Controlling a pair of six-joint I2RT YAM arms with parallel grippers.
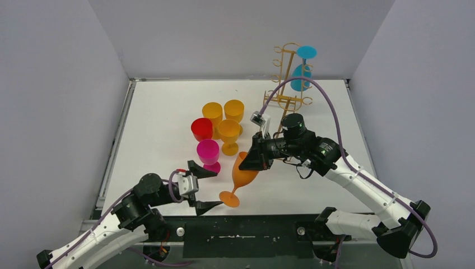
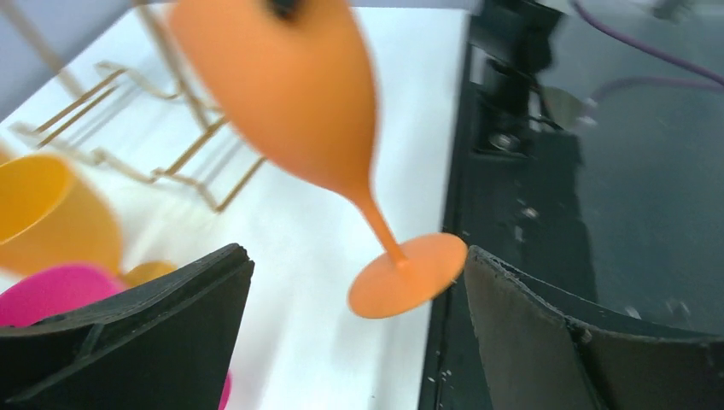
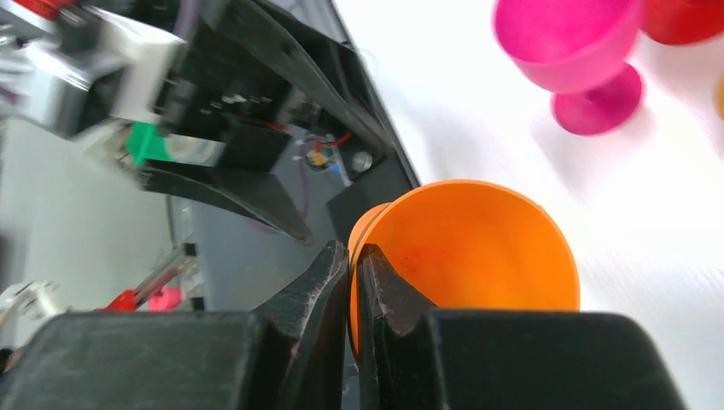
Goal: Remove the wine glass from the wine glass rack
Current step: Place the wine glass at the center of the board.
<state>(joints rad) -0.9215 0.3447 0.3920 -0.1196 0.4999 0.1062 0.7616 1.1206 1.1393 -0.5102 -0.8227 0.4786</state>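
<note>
My right gripper [image 1: 250, 162] is shut on the rim of an orange wine glass [image 1: 244, 174], one finger inside the bowl and one outside, as the right wrist view [image 3: 353, 256] shows. The glass [image 3: 478, 248] hangs tilted above the table's near edge, foot [image 1: 229, 199] low and to the left. My left gripper [image 1: 208, 188] is open, its fingers on either side of the foot [image 2: 408, 274] without touching it. The gold wire rack [image 1: 287, 75] stands at the back right with a blue wine glass [image 1: 302, 70] hanging upside down on it.
Three yellow-orange cups [image 1: 228, 126], a red cup [image 1: 201, 129] and a pink cup [image 1: 208, 153] stand grouped mid-table, just left of the held glass. The black front rail [image 1: 246, 227] runs below the glass foot. Grey walls enclose the table on three sides.
</note>
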